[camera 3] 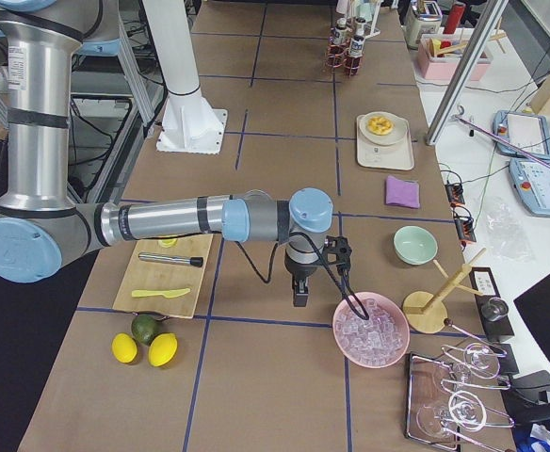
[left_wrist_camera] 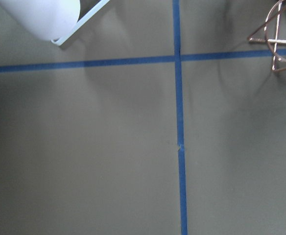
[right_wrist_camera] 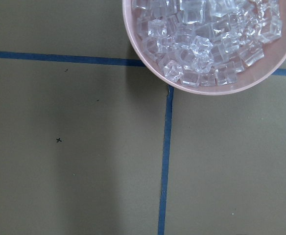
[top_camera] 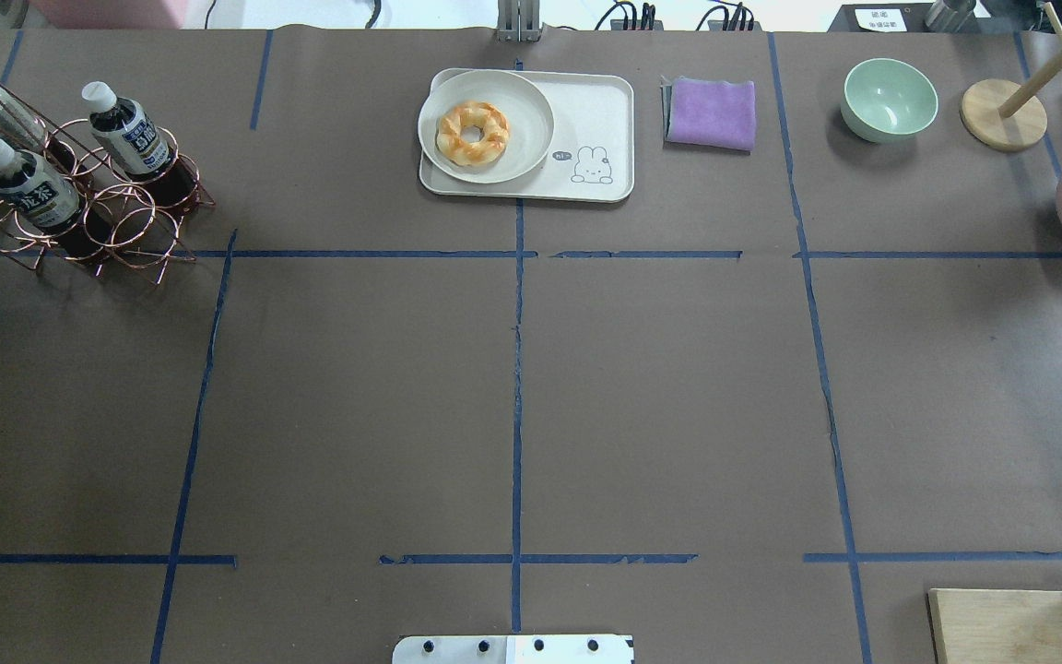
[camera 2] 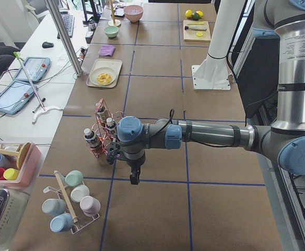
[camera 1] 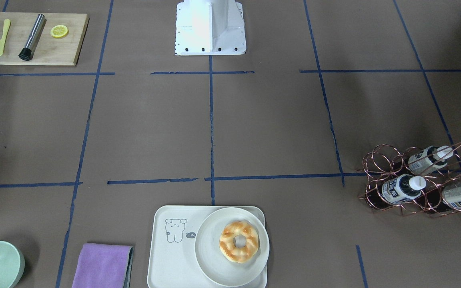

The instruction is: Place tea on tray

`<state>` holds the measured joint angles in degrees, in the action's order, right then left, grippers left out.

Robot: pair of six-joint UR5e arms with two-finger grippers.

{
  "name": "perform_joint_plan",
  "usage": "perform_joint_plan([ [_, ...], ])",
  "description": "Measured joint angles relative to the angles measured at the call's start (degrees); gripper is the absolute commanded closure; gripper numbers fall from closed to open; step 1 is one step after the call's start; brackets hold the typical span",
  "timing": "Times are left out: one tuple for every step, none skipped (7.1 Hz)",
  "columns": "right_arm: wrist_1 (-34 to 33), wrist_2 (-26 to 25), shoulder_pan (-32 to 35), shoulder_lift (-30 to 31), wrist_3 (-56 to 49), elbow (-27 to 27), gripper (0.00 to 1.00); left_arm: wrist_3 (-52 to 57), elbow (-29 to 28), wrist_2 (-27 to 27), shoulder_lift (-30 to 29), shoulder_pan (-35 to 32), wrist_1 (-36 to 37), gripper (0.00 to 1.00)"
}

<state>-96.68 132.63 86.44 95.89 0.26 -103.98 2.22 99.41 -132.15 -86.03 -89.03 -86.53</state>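
Three tea bottles (camera 1: 400, 189) with white caps and dark liquid lie in a copper wire rack (camera 1: 390, 168) at my far left; they also show in the overhead view (top_camera: 125, 129). The off-white tray (camera 1: 166, 264) with the cartoon sits at the far middle edge (top_camera: 586, 101), about half of it bare. My left gripper (camera 2: 135, 179) hangs over the table beside the rack, apart from the bottles. My right gripper (camera 3: 300, 299) hangs next to a pink bowl. Both show only in the side views, so I cannot tell whether they are open or shut.
A round cream plate (camera 1: 206, 240) with a doughnut (camera 1: 239, 241) fills half the tray. A purple cloth (top_camera: 711, 112) and a green bowl (top_camera: 889, 100) lie beside it. The pink ice bowl (right_wrist_camera: 148, 63) and a wooden cutting board (camera 1: 54, 52) are on my right.
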Motion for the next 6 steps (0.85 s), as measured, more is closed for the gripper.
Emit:
perform_joint_plan([
  [0.0, 0.0, 0.0, 0.0, 0.0, 0.0, 0.0, -0.1, 0.3, 0.0, -1.6, 0.0, -2.6, 0.0],
  [0.0, 0.0, 0.0, 0.0, 0.1, 0.0, 0.0, -0.2, 0.2, -0.2, -2.6, 0.0, -6.2, 0.0],
  [0.0, 0.0, 0.0, 0.0, 0.1, 0.0, 0.0, -0.1, 0.5, -0.3, -2.5, -0.1, -9.4, 0.0],
  [0.0, 0.0, 0.0, 0.0, 0.1, 0.0, 0.0, -0.2, 0.9, -0.4, -2.2, -0.1, -13.6, 0.0],
  [0.0, 0.1, 0.0, 0.0, 0.1, 0.0, 0.0, -2.0, 1.1, -0.4, -1.6, 0.4, -19.5, 0.0],
  [0.0, 0.1, 0.0, 0.0, 0.1, 0.0, 0.0, -6.9, 1.1, -0.4, -0.8, 1.9, -26.5, 0.0],
])
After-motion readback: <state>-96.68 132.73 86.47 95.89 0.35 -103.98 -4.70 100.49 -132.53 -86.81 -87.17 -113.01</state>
